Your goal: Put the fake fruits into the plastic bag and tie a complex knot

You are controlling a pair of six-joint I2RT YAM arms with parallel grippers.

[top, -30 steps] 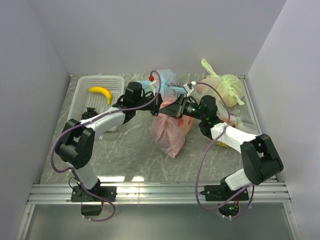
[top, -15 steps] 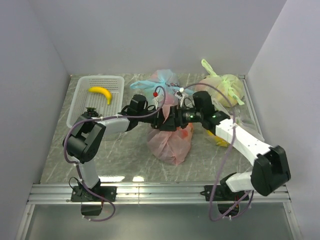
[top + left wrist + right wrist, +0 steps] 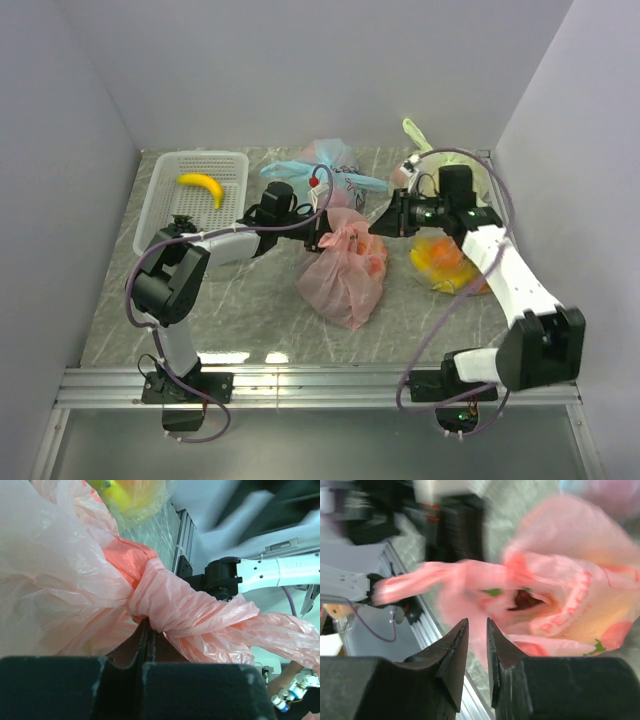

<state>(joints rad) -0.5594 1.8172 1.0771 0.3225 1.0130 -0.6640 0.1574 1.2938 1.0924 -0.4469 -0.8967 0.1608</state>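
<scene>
1. Desk (image 3: 230, 320): grey marbled top. The pink plastic bag (image 3: 345, 280) lies slumped mid-desk between the two arms, with a white basket (image 3: 165, 205) well to its left.
2. Bag contents: fake fruits (image 3: 372, 262) show through the film as orange-red lumps. One banana (image 3: 200, 186) sits in the basket, not bagged.
3. Left gripper (image 3: 318, 232): at the bag's neck, jaws nearly together. In the wrist view it seems to pinch pink film just under the knot (image 3: 150, 605).
4. Right gripper (image 3: 385, 225): clear of the bag, on its right. Jaws a narrow slit apart, nothing between them. The wrist view is blurred.
5. Knot: handles twisted into one tight wrap, with a pink tail sticking out sideways.
6. Step, as judged: tying, with the first wrap made. A complex knot likely needs another wrap. The right gripper should open wider, take the loose tail and pass it round while the left anchors the neck
</scene>
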